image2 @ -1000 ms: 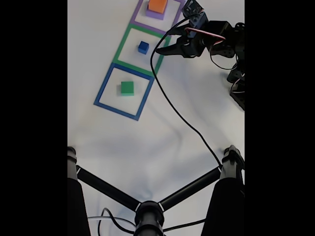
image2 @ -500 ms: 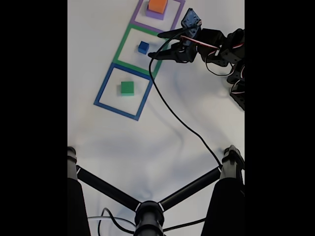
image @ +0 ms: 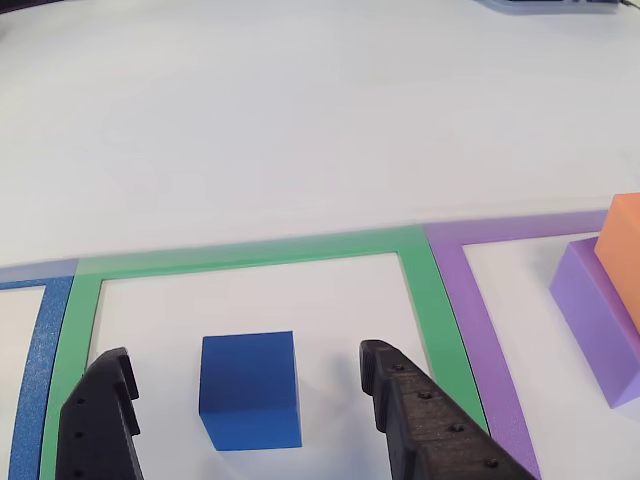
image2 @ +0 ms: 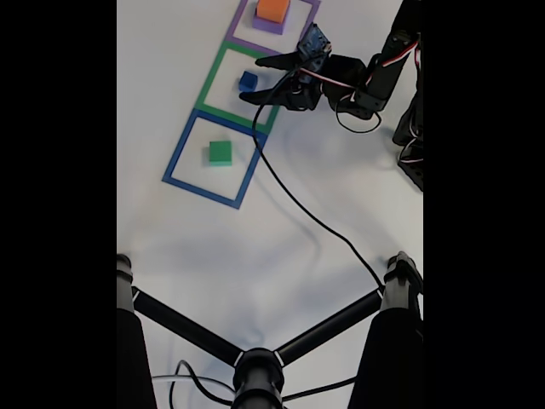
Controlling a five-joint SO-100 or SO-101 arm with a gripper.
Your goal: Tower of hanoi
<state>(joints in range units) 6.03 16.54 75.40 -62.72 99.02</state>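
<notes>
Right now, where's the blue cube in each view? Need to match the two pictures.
Other view: blue cube sits low and left of centre, between the open hand's two black fingers, not touched.
Fixed view: blue cube is near the top, just left of the hand's tips.
Shared landmark: the green tape square outlines the cube in both.

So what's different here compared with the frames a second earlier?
The gripper has swung left across the fixed view, from beside the green outline to open jaws flanking the blue cube; nothing is gripped yet. The cube, the green block and the orange block on the purple slab kept their places.
</notes>
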